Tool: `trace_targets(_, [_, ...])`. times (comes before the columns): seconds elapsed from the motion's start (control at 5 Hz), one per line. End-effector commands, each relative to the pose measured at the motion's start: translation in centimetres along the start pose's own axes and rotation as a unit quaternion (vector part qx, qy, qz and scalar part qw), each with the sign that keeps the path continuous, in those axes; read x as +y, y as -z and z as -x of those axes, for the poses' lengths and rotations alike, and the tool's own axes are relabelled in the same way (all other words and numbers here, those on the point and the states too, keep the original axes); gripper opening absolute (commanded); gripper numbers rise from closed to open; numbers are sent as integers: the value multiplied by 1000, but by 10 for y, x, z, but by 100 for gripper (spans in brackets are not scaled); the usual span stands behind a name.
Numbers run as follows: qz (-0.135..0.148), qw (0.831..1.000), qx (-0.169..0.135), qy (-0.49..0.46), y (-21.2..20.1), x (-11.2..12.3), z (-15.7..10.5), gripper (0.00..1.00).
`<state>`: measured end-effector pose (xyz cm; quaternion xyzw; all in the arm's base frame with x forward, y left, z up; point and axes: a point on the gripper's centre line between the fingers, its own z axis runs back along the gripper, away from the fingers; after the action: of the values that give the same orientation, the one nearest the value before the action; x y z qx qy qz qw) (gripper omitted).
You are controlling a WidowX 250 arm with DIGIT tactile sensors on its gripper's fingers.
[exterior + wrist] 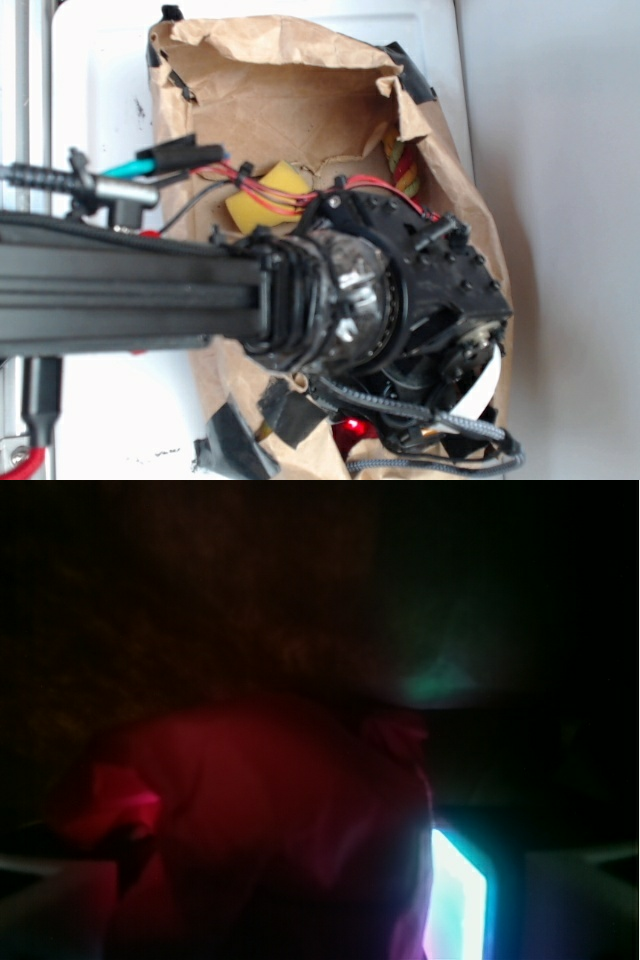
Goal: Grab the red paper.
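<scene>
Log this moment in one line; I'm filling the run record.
phase: at grasp | gripper: low over brown paper, jaw state unseen | red paper: partly fills wrist view | yellow sponge: untouched

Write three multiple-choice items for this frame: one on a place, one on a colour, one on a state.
1. Where does the yellow sponge lie?
A. On the brown paper sheet, beyond the arm
B. On the bare white table
C. Between the gripper's fingers

2. What colour is the paper between the fingers in the wrist view?
A. Yellow
B. Dark red
C. Green

3. How does the red paper sit to the wrist camera?
A. Far off
B. Out of view
C. Very close, blurred

Answers:
1 A, the sponge rests on brown paper.
2 B, the red paper spans part of that view.
3 C, it fills part of the frame out of focus.
</scene>
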<state>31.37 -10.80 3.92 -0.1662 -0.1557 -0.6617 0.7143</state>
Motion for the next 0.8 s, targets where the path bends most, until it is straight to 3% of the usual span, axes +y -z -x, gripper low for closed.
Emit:
trace_targets(0.0, [-78, 992, -12, -95, -49, -44, -21, 0])
trace_targets(0.2, [-118, 970, -23, -212, -69, -59, -7, 0])
trace_targets(0.4, [-137, 932, -3, -336, -79, -70, -4, 0])
trace_targets(0.6, [-141, 877, -9, -459, -84, -73, -1, 0])
